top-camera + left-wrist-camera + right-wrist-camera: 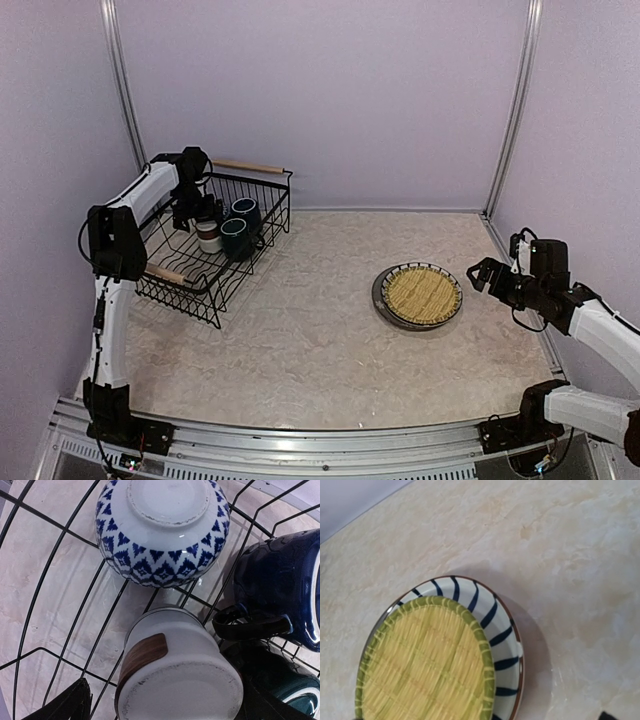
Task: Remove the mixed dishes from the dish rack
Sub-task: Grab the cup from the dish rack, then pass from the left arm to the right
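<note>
- Our left gripper (188, 222) hangs down inside the dish rack (272, 215), jaws spread wide and clamped on nothing.
- In its wrist view we see the grey brown-banded cup (185, 680) between the fingers (67, 705), base turned toward the camera. We cannot tell whether they touch it.
- Beyond the cup, a blue-and-white patterned bowl (162, 530) sits bottom up on the rack wires.
- We find the dark blue mug (285, 585) to the cup's right, handle close to it, and the dark green mug (295, 692) just beside both.
- We see the rack at the far left of the table (320, 340).
- Our right gripper (482, 275) hovers above the table, jaws apart and empty, just right of the plates.
- There the woven straw plate (425, 660) lies on the striped plate (492, 615), well apart from the rack.
</note>
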You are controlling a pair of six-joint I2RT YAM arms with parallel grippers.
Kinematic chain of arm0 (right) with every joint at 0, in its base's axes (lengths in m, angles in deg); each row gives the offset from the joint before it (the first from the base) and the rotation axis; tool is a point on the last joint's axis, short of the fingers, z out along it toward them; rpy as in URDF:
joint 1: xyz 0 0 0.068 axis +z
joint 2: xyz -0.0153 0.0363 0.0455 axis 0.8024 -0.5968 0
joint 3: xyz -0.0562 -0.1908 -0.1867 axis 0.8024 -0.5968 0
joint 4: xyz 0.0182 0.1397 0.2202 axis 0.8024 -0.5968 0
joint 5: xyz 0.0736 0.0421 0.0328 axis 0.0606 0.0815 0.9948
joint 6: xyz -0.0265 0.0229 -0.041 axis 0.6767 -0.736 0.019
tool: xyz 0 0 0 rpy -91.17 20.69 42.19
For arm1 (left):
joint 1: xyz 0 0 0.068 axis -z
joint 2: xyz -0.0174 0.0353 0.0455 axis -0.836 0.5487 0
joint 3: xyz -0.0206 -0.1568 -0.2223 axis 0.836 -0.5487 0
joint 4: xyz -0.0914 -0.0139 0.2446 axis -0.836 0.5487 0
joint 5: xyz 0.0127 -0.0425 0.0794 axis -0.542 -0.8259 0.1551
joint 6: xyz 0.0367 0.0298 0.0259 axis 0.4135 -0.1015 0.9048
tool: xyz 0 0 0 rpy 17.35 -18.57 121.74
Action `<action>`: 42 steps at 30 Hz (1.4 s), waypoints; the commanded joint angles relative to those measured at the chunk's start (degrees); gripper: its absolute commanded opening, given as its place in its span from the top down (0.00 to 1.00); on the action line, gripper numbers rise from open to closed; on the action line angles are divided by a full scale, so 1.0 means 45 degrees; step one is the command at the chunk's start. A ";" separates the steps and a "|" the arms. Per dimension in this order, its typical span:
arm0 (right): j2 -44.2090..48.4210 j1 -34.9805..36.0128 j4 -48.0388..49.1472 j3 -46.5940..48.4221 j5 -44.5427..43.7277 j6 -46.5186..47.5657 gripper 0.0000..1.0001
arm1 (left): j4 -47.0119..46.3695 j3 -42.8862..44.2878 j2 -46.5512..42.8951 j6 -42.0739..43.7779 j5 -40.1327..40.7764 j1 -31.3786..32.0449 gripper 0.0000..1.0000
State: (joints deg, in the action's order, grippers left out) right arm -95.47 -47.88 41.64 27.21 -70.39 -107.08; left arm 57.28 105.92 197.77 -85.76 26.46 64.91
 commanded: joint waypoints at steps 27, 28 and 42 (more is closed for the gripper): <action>-0.0813 0.0811 0.1431 0.0462 0.1091 -0.0733 0.00 | 0.0244 -0.2686 -0.5279 -0.0260 -0.0241 0.0339 0.57; -0.0813 0.1046 0.1694 0.0453 0.1202 -0.0871 0.00 | 0.0018 -0.3091 -0.5871 -0.0320 -0.0499 0.0519 0.57; -0.2985 0.5267 0.7814 0.0233 0.1022 -0.3747 0.00 | -0.6266 -0.9232 -1.0263 -0.2135 -0.9712 0.2524 0.58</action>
State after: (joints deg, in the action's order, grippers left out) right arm -103.38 -29.08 63.33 27.88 -66.19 -117.97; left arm 41.26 68.98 154.61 -91.55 -2.94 74.24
